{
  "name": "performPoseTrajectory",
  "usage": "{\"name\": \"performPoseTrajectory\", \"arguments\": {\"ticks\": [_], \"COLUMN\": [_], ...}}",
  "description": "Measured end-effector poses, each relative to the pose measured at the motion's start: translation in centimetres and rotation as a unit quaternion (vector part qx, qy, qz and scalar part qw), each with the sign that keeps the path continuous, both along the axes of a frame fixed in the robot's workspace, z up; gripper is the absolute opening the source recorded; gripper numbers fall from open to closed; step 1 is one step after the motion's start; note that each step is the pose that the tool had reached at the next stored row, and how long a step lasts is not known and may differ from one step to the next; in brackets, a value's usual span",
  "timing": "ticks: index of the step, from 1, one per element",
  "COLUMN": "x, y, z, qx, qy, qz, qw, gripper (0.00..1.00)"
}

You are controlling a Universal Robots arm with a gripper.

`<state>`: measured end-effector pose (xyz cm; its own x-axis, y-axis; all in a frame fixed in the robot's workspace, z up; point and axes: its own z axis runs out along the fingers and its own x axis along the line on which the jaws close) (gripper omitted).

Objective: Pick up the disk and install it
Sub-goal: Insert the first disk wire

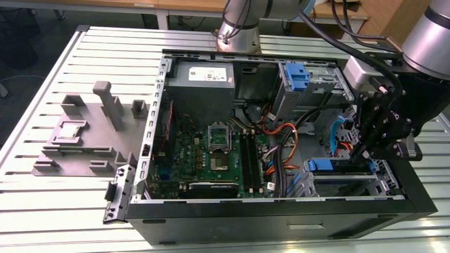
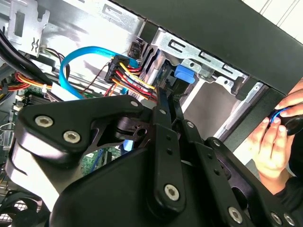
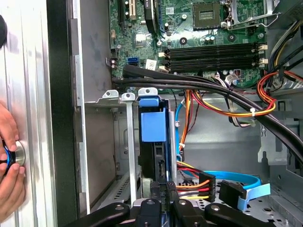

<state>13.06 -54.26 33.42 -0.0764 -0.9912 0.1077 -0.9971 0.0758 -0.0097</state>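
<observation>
Disk (image 3: 152, 156): seated on edge in the drive cage, centre of the first wrist view, its blue rail tab (image 3: 154, 124) uppermost; in the exterior view the tab shows at lower right (image 1: 320, 165).
Gripper (image 3: 163, 191): at the bottom edge of the first wrist view, fingers drawn close together over the dark edge of the disk; they appear to be clamped on it, though the contact itself is partly hidden. In the exterior view it hangs at the right side (image 1: 365, 153), reaching down into the case beside the cage.
Gripper linkage (image 2: 163, 156): black arms and bolts across the lower half of the second wrist view, fingers pointing up toward the blue tab (image 2: 183, 75).
Drive cage (image 3: 124, 142): silver metal frame around the disk, against the case wall.
Cables (image 3: 222, 101): black, orange, red and yellow bundle crossing right of the disk; a light-blue flat cable (image 3: 241, 182) at lower right.
Person's hand (image 3: 9, 161): left edge of the first wrist view, outside the case, fingers on a round knob; at right edge of the second wrist view too (image 2: 277, 137).
Motherboard (image 1: 211, 153): centre of the exterior view, on the case floor.
Power supply (image 1: 202, 79): grey box, upper centre.
Grey fixture (image 1: 91, 132): on the slatted table (image 1: 42, 205), left of the case.
</observation>
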Motion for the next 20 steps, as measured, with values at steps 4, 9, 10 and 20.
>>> {"name": "performPoseTrajectory", "arguments": {"ticks": [4, 9, 10, 20], "x": [0.00, 0.00, 0.00, 0.00], "y": [0.00, 0.00, 0.00, 0.00], "z": [-0.10, -0.16, -0.12, 0.17], "qx": [-0.0001, 0.0003, 0.0005, 0.0008], "qy": [0.0000, 0.0000, 0.0000, 0.0000], "qz": [0.000, 0.000, 0.000, -0.002], "qw": [1.0000, 1.0000, 1.0000, 1.0000], "gripper": [0.16, 0.16, 0.16, 0.16]}}
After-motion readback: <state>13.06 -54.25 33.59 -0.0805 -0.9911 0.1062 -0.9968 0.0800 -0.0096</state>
